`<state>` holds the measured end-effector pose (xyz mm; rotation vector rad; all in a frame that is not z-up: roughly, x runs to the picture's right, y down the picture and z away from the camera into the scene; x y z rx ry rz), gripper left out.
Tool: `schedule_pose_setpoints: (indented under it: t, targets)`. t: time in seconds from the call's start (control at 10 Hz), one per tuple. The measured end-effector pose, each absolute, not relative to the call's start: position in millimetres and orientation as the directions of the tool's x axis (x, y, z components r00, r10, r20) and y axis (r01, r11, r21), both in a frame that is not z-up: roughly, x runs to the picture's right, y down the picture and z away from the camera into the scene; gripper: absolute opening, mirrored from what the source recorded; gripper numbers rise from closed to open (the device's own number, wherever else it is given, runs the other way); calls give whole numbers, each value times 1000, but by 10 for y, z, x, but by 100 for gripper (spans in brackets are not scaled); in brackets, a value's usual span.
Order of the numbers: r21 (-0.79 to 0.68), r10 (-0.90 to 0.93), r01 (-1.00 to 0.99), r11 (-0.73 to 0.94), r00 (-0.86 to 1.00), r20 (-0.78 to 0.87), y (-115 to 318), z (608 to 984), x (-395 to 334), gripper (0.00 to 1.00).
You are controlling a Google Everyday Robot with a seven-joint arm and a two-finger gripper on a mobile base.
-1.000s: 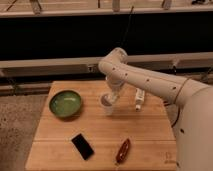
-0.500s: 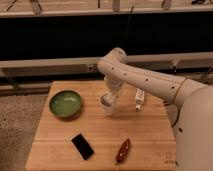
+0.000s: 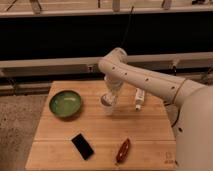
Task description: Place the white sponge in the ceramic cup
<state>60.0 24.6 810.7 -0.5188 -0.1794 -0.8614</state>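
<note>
The wooden counter [image 3: 100, 130] stands before a dark wall with pale rails. The jaws [image 3: 109, 101] hang over the cup [image 3: 110, 106] at its center; they are slightly open and opening; the sponge's place cannot be told. A green bowl [image 3: 65, 104] sits at nine o'clock, a white tube [image 3: 139, 98] at three, a black phone [image 3: 82, 146] and a red-brown object [image 3: 123, 150] toward six.

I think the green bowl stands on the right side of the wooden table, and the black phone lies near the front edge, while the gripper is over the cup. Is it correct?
Not quite. The camera view shows the green bowl on the left side of the wooden table, not the right. The rest holds: the black phone lies near the front edge, and the gripper is over the ceramic cup.
</note>
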Motion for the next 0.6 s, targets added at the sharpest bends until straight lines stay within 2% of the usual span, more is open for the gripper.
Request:
schedule_pose_setpoints:
  t: [0.2, 0.3, 0.5, 0.6]
  targets:
    - [-356, -678, 767, 534, 640, 362, 242, 8121, 595, 27]
    - [-352, -680, 770, 532, 636, 365, 234, 8132, 592, 36]
    - [-347, -682, 775, 528, 631, 370, 228, 8147, 593, 37]
    - [-342, -684, 779, 525, 625, 375, 227, 8153, 589, 41]
